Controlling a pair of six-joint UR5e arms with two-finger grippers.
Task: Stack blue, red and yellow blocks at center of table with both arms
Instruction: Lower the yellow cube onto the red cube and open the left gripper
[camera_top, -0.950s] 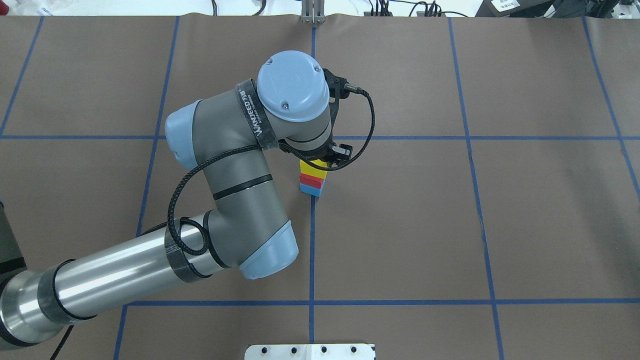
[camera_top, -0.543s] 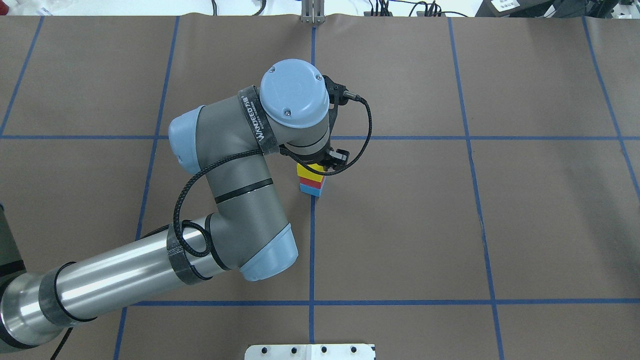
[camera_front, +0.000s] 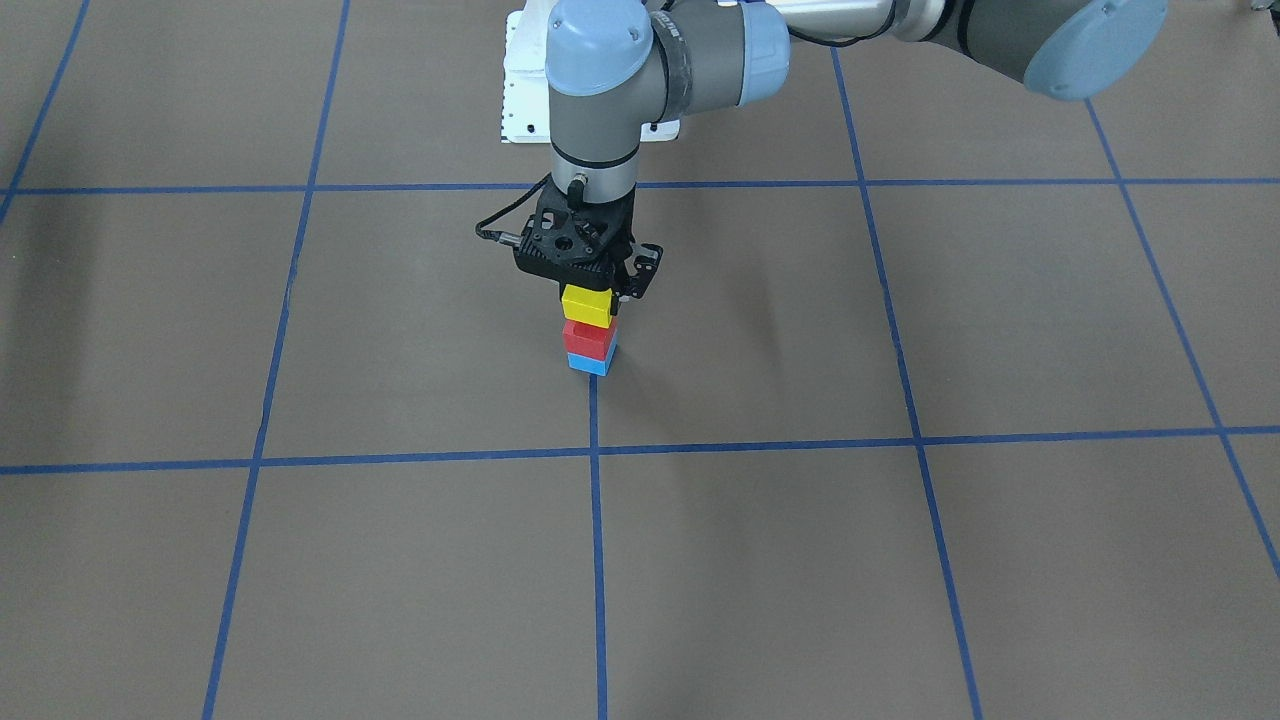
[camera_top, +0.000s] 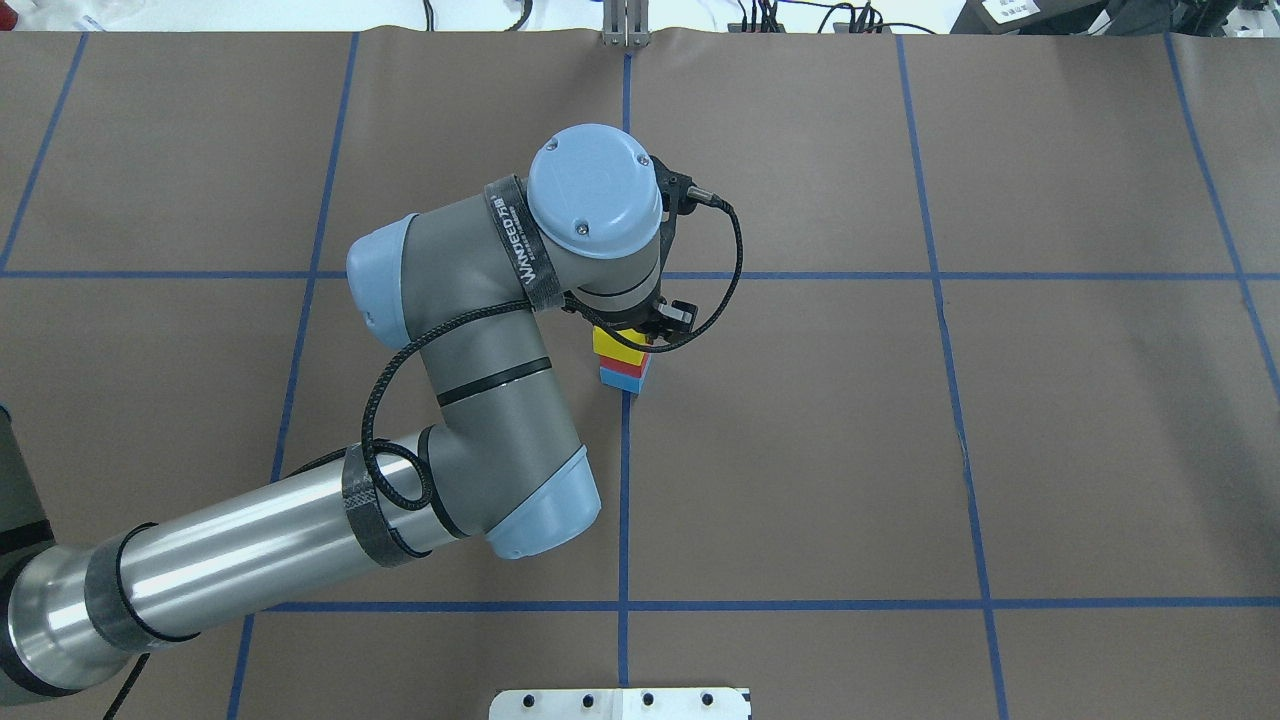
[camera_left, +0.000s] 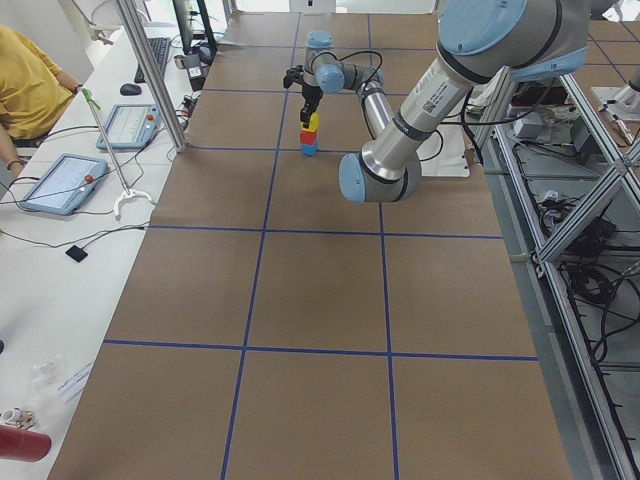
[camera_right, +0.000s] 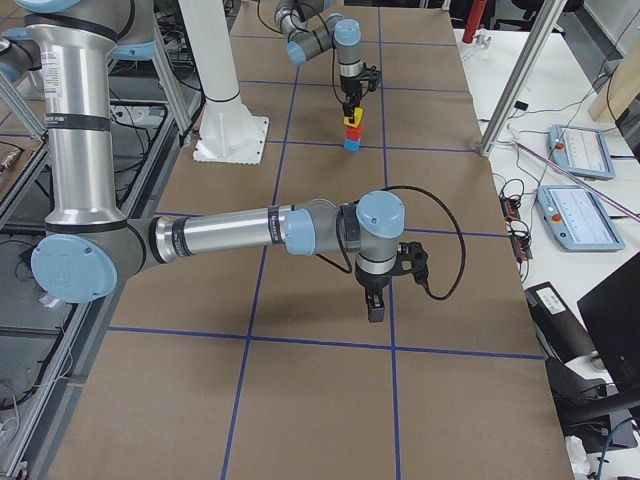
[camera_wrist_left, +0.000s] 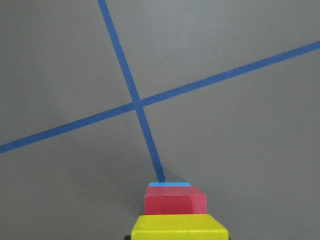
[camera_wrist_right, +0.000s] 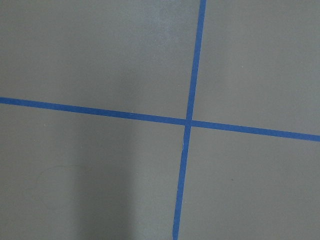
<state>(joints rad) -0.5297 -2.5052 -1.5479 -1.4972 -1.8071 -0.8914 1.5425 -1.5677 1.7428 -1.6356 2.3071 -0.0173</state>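
Right now your left gripper (camera_front: 590, 298) clamps the yellow block (camera_front: 587, 304) above the red block (camera_front: 587, 340) and blue block (camera_front: 588, 363); the right gripper holds nothing, but whether it is open or closed can't be told.

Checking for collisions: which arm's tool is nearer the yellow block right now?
Left. The left tool grips the yellow block sitting on the red block. The right tool hangs far off, over the table toward the robot's right end.

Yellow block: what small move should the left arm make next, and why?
Probably ease the left gripper straight down a little. It holds the yellow block roughly lined up over the red block, which sits on the blue block, but the front view does not settle whether yellow rests fully on red.
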